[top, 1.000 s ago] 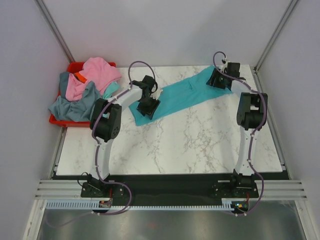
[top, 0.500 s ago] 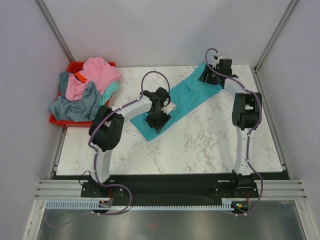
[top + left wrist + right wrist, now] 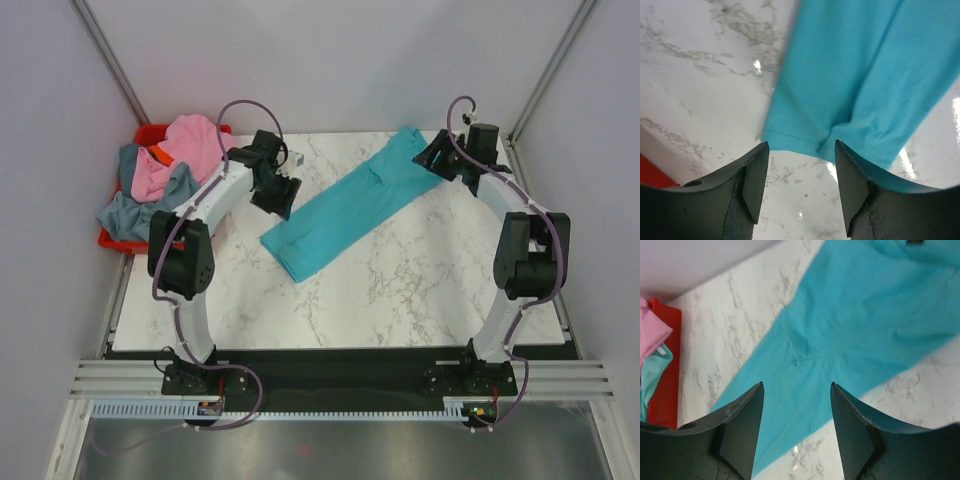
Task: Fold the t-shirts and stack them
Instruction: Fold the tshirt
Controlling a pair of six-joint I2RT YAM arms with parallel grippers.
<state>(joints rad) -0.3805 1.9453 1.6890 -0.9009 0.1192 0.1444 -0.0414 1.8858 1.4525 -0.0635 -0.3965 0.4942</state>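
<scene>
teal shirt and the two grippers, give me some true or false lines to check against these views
1. The teal shirt lies on the table as a long diagonal strip. True.
2. The left gripper is clamped on the shirt's hem. False: it is open and holds nothing; the hem lies on the marble beyond its fingers.
3. The right gripper is open with nothing between its fingers. True.
4. The red bin is empty. False: a heap of shirts, pink and grey-blue among them, fills it and spills over its side.
5. The teal shirt hangs over the table's near edge. False: its near end stops well short of that edge.
</scene>
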